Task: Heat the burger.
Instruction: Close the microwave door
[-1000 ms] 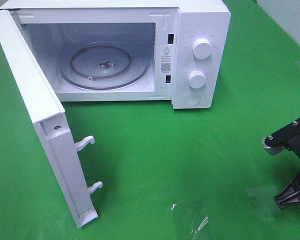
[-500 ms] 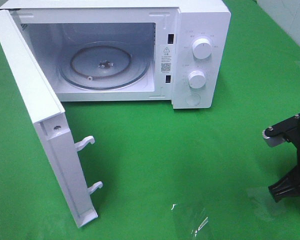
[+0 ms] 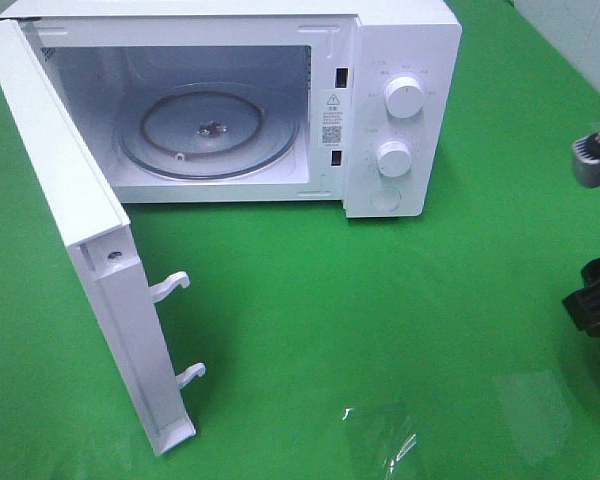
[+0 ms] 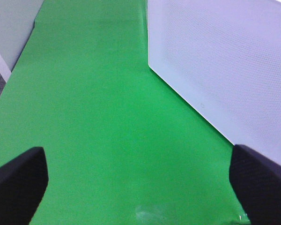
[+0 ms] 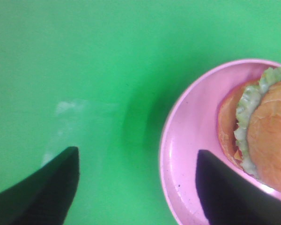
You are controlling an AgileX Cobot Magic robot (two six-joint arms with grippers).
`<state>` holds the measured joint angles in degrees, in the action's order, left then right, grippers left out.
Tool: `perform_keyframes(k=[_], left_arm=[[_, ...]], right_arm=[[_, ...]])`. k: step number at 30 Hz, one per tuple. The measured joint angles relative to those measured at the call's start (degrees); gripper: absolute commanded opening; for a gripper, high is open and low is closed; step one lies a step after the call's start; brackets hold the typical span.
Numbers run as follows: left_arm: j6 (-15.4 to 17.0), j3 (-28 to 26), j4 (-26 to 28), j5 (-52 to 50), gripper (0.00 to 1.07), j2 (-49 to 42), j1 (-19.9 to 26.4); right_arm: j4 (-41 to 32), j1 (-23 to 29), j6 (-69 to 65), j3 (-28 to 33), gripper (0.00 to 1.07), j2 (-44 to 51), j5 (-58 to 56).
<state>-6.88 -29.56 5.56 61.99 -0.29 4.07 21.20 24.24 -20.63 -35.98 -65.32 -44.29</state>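
While the microwave (image 3: 230, 100) stands with its door (image 3: 90, 270) swung wide, both grippers hang apart over green cloth (image 3: 380, 300). Left gripper (image 4: 138, 183): fingers (image 4: 18, 178) spread fully, holding nothing, the door's perforated panel just beside one finger. Right gripper (image 5: 136, 187): fingers (image 5: 51, 187) parted, empty, one finger over the pink plate (image 5: 187, 136). Burger (image 5: 262, 136): on that plate, untouched, at the table's right edge. Turntable (image 3: 210, 132): bare. Broad cloth lies unobstructed between plate and cavity.
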Motion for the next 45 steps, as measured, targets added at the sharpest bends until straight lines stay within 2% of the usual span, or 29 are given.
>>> perform_keyframes(k=[1, 2, 4, 7, 11, 21, 29, 34, 35, 36, 40, 45], left_arm=[[0.0, 0.0, 0.0, 0.0, 0.98, 0.0, 0.0], [0.0, 0.0, 0.0, 0.0, 0.98, 0.0, 0.0], [0.0, 0.0, 0.0, 0.0, 0.98, 0.0, 0.0], [0.0, 0.0, 0.0, 0.0, 0.98, 0.0, 0.0], [0.0, 0.0, 0.0, 0.0, 0.98, 0.0, 0.0], [0.0, 0.0, 0.0, 0.0, 0.98, 0.0, 0.0], [0.0, 0.0, 0.0, 0.0, 0.98, 0.0, 0.0], [0.0, 0.0, 0.0, 0.0, 0.98, 0.0, 0.0], [0.0, 0.0, 0.0, 0.0, 0.98, 0.0, 0.0], [0.0, 0.0, 0.0, 0.0, 0.98, 0.0, 0.0], [0.0, 0.0, 0.0, 0.0, 0.98, 0.0, 0.0], [0.0, 0.0, 0.0, 0.0, 0.98, 0.0, 0.0]], right_arm=[[-2.41, 0.0, 2.75, 0.0, 0.77, 4.47, -2.06], [-2.41, 0.0, 2.75, 0.0, 0.77, 4.47, -2.06], [-5.79, 0.0, 5.96, 0.0, 0.76, 13.18, -8.31], [-6.3, 0.0, 6.19, 0.0, 0.76, 14.78, -9.68], [-7.39, 0.0, 7.16, 0.0, 0.76, 26.36, -16.16], [-11.92, 0.0, 9.17, 4.87, 0.76, 42.97, -17.88], [-12.95, -0.23, 11.4, 5.33, 0.76, 51.62, -15.41], [-12.95, -4.41, 11.86, 7.45, 0.76, 57.3, -12.38], [-13.12, -7.1, 12.2, 7.62, 0.76, 59.42, -11.75], [-13.12, -7.1, 12.2, 7.62, 0.76, 59.42, -11.75], [-15.24, -13.81, 15.3, 7.62, 0.76, 63.83, -11.29], [-16.73, -17.13, 17.65, 7.62, 0.76, 65.55, -11.34]])
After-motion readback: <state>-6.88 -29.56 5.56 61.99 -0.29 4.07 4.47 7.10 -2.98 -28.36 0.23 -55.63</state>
